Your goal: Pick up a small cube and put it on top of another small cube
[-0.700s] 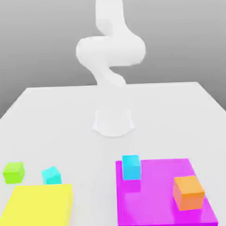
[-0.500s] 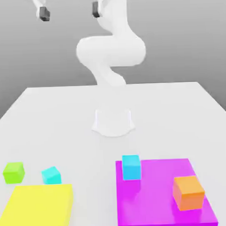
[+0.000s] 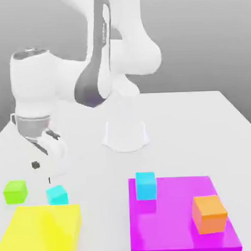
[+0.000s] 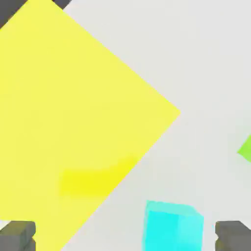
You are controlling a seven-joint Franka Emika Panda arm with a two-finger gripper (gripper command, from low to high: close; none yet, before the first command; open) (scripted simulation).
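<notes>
The small cube (image 3: 57, 194), turquoise, rests on the white table at the exterior view's front left, just behind the yellow slab. My gripper (image 3: 42, 172) hangs low just above and behind it, with its fingers spread wide and nothing between them. In the hand view both dark fingertips (image 4: 17, 235) show far apart. There the small cube (image 4: 172, 228) lies below the gripper (image 4: 125, 238), nearer one finger than the other. A slightly larger sky-blue cube (image 3: 145, 185) sits at the back corner of the magenta slab.
A lime-green cube (image 3: 15, 191) sits to the left of the turquoise one. A flat yellow slab (image 3: 42, 230) and a magenta slab (image 3: 172, 228) lie along the front. An orange cube (image 3: 209, 214) stands on the magenta slab. The arm's white base (image 3: 126, 135) stands mid-table.
The arm has swung down and toward the exterior view's left front. The gripper dropped from the top of the picture to just above the turquoise cube. No cube has moved.
</notes>
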